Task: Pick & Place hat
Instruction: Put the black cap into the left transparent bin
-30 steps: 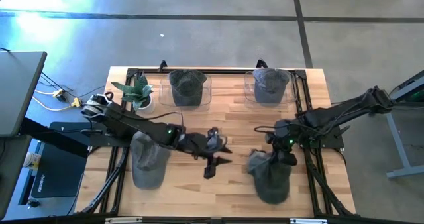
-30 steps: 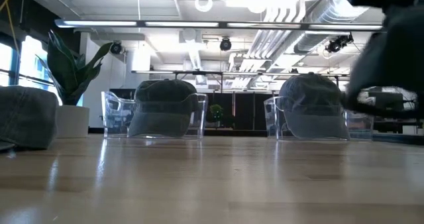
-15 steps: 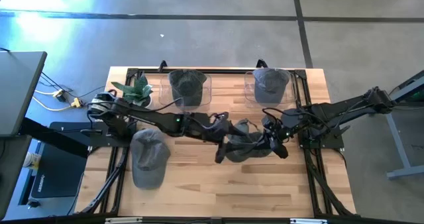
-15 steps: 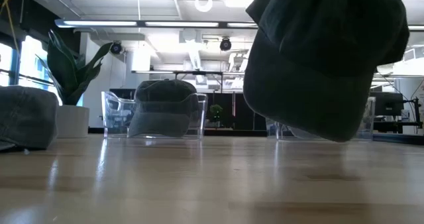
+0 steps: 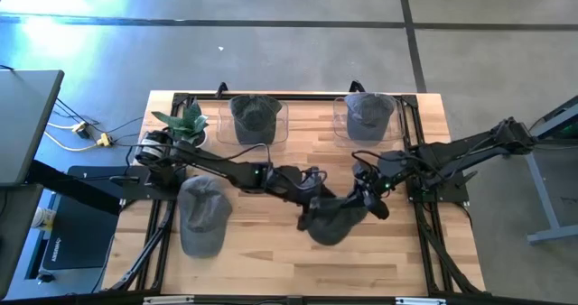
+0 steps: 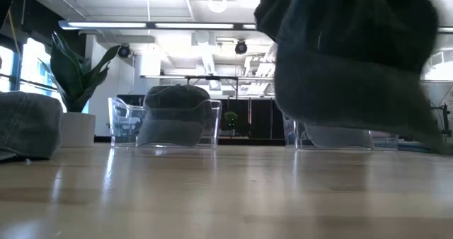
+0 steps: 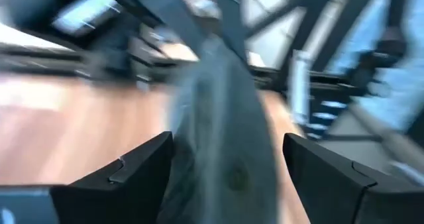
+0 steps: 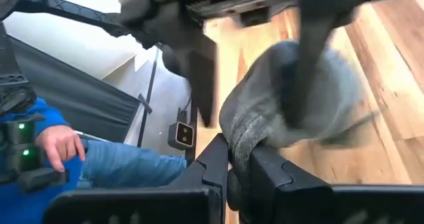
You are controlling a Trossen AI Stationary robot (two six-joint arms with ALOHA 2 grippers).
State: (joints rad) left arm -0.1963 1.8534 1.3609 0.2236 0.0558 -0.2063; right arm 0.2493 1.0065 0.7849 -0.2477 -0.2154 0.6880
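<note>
A: The wooden table (image 5: pixel 271 251) sits on a grey floor; at its far edge are a plant (image 5: pixel 185 124) and two clear bins (image 5: pixel 257 124), each holding a cap.

B: And the hat (image 5: pixel 330 219)?

A: Mid-table, raised above the wood, hanging between both grippers. The left gripper (image 5: pixel 312 197) is just left of it, fingers (image 7: pixel 122 174) spread wide with grey cloth between them, not clamped. The right gripper (image 5: pixel 361 199) is pinched tight on the hat's edge.

B: Anything unclear?

A: The left wrist view is blurred; the low view cuts the hat off at the top.

B: Poses?

A: Both arms stretch inward and meet at centre. Another cap (image 5: pixel 203 215) lies well left.
</note>
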